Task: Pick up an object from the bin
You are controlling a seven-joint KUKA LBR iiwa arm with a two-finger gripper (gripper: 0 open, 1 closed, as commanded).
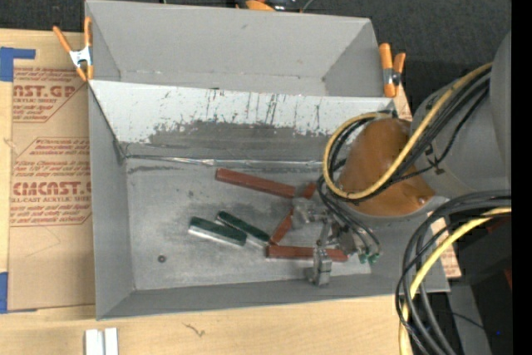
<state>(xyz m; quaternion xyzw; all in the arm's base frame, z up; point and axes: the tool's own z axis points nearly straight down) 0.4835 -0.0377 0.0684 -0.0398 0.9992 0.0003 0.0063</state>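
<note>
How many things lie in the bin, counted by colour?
Red-brown sticks: 3
Dark green sticks: 2
Total: 5 in sight; the gripper, low at the bin's right front, may cover more.

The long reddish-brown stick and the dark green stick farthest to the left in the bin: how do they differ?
The reddish-brown stick is longer; the dark green stick is shorter. The reddish-brown one lies nearer the bin's back wall, the green one nearer the front. Both lie flat, slanting the same way.
</note>
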